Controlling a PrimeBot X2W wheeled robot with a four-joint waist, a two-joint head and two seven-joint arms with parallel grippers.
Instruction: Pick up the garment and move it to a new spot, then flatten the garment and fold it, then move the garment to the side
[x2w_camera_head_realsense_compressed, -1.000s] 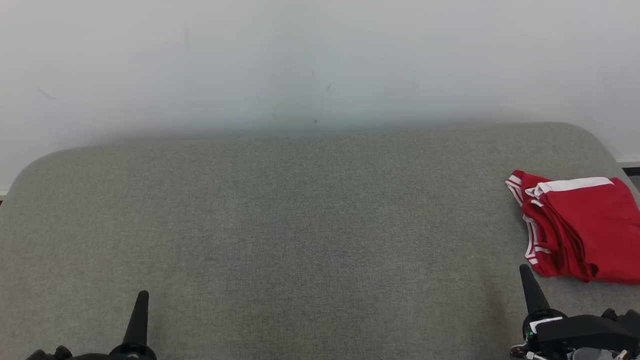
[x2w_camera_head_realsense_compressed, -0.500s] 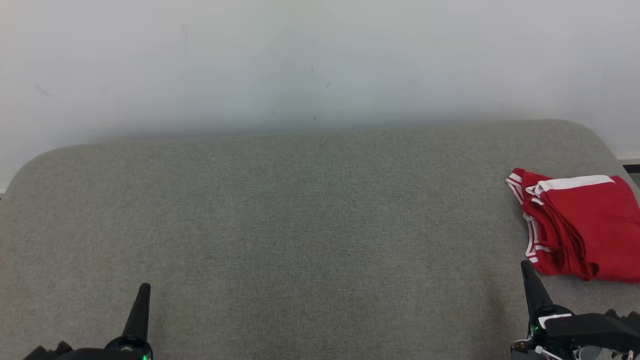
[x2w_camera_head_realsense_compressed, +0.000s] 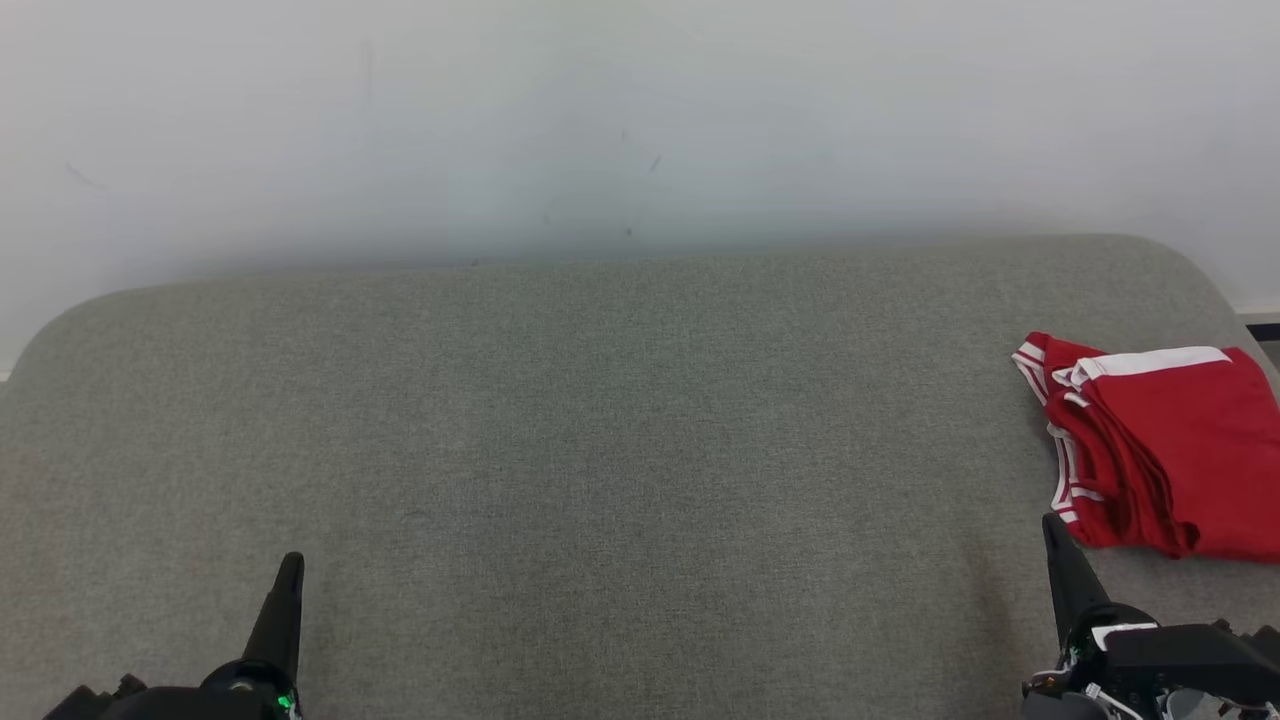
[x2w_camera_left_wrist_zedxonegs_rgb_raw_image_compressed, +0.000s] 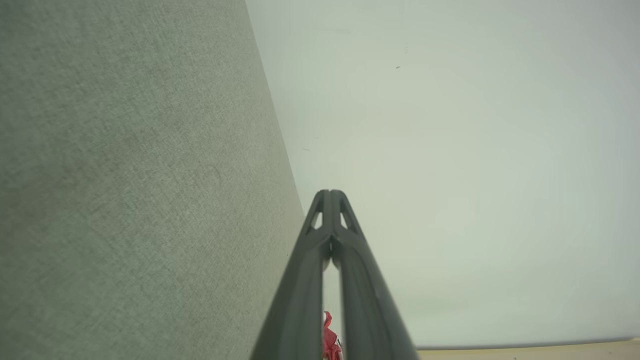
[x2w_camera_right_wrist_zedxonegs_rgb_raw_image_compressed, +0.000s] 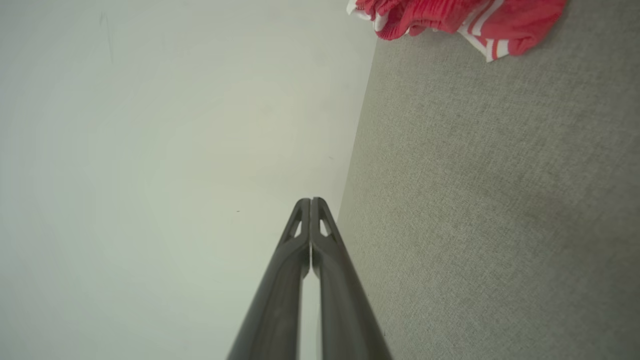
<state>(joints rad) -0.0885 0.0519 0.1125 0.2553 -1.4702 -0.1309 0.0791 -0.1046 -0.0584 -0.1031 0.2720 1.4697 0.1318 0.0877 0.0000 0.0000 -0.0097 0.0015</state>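
The red garment (x2w_camera_head_realsense_compressed: 1170, 450) with white stripes lies in a folded bundle at the right end of the grey cushion (x2w_camera_head_realsense_compressed: 600, 450), running out of the head view at that end. Its layered, striped edges face the cushion's middle and look slightly bunched.

The left gripper (x2w_camera_head_realsense_compressed: 288, 575) hangs over the cushion's near edge towards the left end. The right gripper (x2w_camera_head_realsense_compressed: 1055, 535) hangs over the near edge at the right end, just short of the garment and not touching it. Both are clenched on nothing, and each wrist view shows the two fingers pressed together at the tips.

Judged from how things lie, the fold and the move to the side appear done, so the step in hand is probably a clean finish. To do it well, the right arm should draw away along the cushion's near edge rather than across the bundle, so a fingertip cannot catch the loose striped hem and undo the fold. The fingers are best left together while near the cloth.
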